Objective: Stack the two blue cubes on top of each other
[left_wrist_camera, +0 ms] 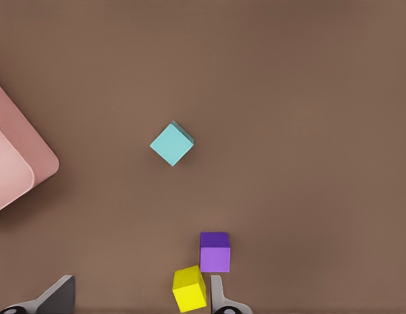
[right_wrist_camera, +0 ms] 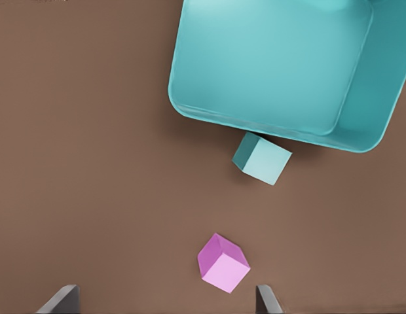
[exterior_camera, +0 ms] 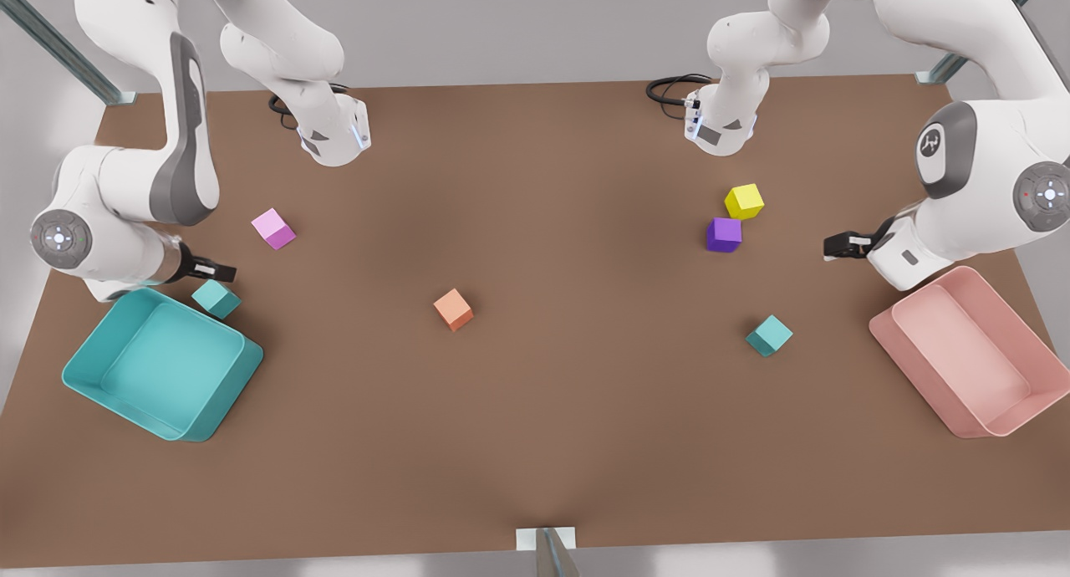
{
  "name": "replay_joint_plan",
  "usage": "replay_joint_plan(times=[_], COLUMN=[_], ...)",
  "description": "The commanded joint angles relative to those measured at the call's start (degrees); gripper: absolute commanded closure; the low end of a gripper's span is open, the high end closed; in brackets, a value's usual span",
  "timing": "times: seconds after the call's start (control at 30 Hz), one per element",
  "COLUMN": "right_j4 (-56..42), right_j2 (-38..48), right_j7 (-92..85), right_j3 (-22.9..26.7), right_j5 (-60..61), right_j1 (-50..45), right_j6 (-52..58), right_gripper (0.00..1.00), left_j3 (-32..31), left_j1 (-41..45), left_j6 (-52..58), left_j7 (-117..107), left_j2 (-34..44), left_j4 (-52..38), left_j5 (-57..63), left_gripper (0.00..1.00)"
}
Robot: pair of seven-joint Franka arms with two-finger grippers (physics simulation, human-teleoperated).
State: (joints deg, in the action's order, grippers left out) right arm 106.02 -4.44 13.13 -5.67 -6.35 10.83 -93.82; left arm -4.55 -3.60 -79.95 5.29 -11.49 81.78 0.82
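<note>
**Teal cubes well apart; neither grasped**

Teal cube (exterior_camera: 216, 298) lies just beside the teal bin (exterior_camera: 92, 376), at its 1 o'clock; the second teal cube (exterior_camera: 770, 334) lies at 5 o'clock from the purple cube (exterior_camera: 724, 234).

Right claw (exterior_camera: 219, 270) and left claw (exterior_camera: 838, 246) hover, fingers spread, empty.

Risks, as judged:
- Bin wall may obstruct a finger.
- Off-centre placement may topple the stack.

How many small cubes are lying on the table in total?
6. Pink cube and teal cube near the teal bin; orange cube mid-table; yellow cube touching purple cube; second teal cube.
</note>
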Motion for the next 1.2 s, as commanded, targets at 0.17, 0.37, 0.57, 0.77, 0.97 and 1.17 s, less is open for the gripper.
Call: replay_joint_plan(times=[0.17,0.37,0.57,0.77,0.97,1.17], right_j4=[6.47,12.72,17.2,19.75,20.19,20.45], right_j2=[-1.89,-0.84,-1.01,-1.72,-4.88,-7.43], right_j7=[28.27,27.48,27.21,24.31,23.17,21.15], right_j3=[0.14,0.84,0.84,0.84,0.84,0.84], right_j5=[0.11,0.11,0.11,0.2,0.11,0.11], right_j1=[0.07,3.93,5.78,7.71,9.3,10.61], right_j6=[-22.53,-30.19,-34.94,-34.94,-35.81,-36.96], right_gripper=[0.0,0.0,0.0,0.0,0.0,0.0], left_j3=[-0.02,-0.02,-0.02,-0.02,-0.02,-0.02], left_j1=[0.09,0.09,0.09,0.09,0.09,0.09], left_j6=[0.06,0.14,0.85,1.2,2.17,2.34], left_j7=[0.25,0.25,0.16,0.16,0.08,0.08], left_j2=[0.06,0.06,-0.38,-0.38,-0.38,-0.38], left_j4=[0.04,0.13,0.31,0.39,0.48,0.48], left_j5=[-0.11,-0.11,-0.11,-0.11,-0.11,-0.11], left_gripper=[0.0,0.0,0.0,0.0,0.0,0.0])
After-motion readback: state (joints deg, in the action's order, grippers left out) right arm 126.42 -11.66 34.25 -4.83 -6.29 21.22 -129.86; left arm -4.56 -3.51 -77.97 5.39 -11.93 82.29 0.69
